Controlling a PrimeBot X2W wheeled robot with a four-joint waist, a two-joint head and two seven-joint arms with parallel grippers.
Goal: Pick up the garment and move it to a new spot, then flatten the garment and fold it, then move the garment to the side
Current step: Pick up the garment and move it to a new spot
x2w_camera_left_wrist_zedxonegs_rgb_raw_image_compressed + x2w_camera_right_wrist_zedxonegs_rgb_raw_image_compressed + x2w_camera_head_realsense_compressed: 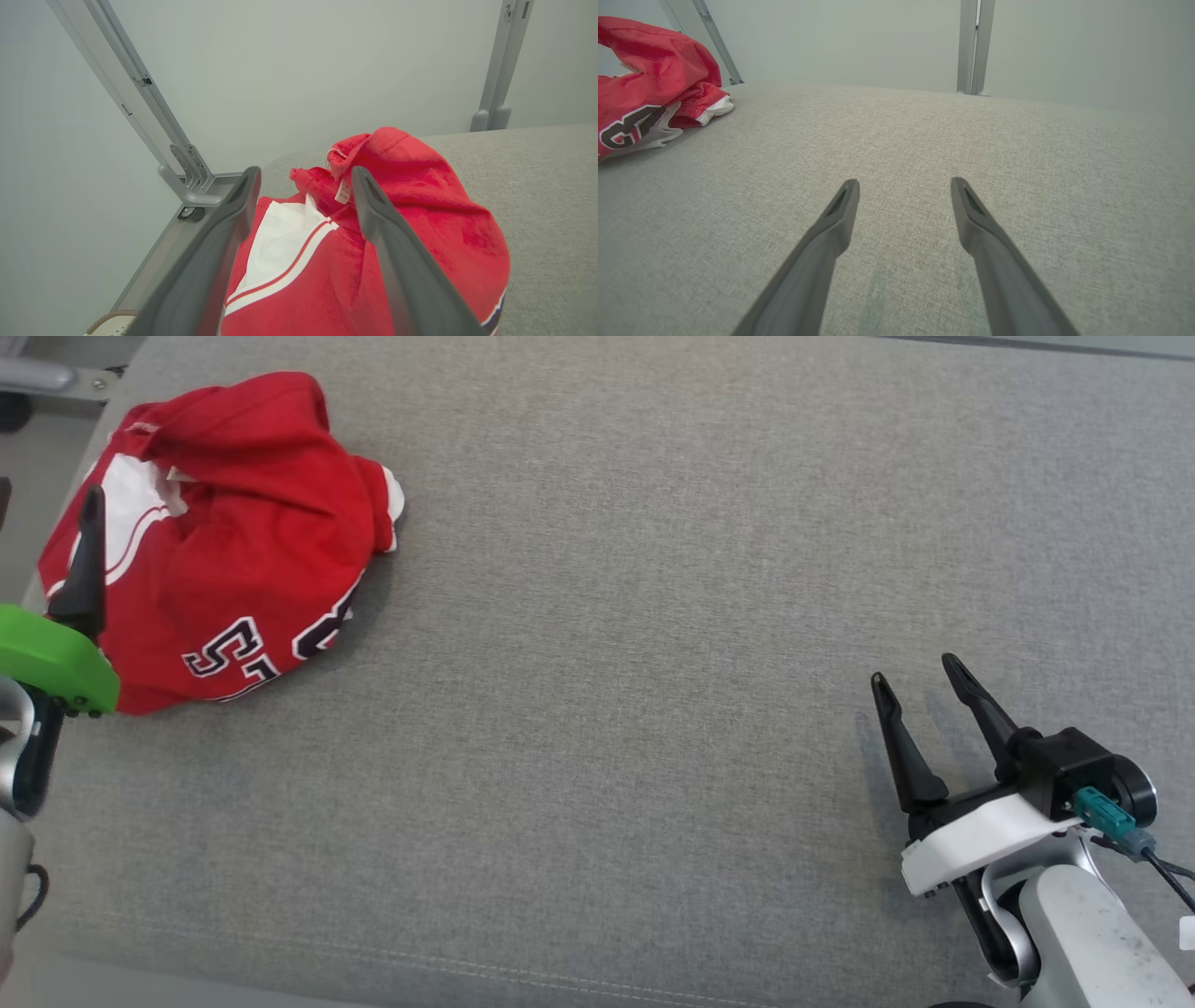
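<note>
A crumpled red garment (233, 541) with a white panel and dark white-edged lettering lies bunched at the far left of the grey surface, close to its left edge. My left gripper (51, 513) hangs over the garment's left side, open, and its fingers (224, 242) straddle the white panel and collar label (344, 191) with nothing pinched between them. My right gripper (914, 670) is open at the lower right, far from the garment, above bare fabric. In the right wrist view the right gripper (904, 181) is open and the garment (654, 60) sits at the upper left.
The grey fabric surface (653, 616) stretches wide between the two arms. Its left edge (56, 476) runs right beside the garment. Grey metal frame posts (140, 102) (971, 46) stand behind the surface against a pale wall.
</note>
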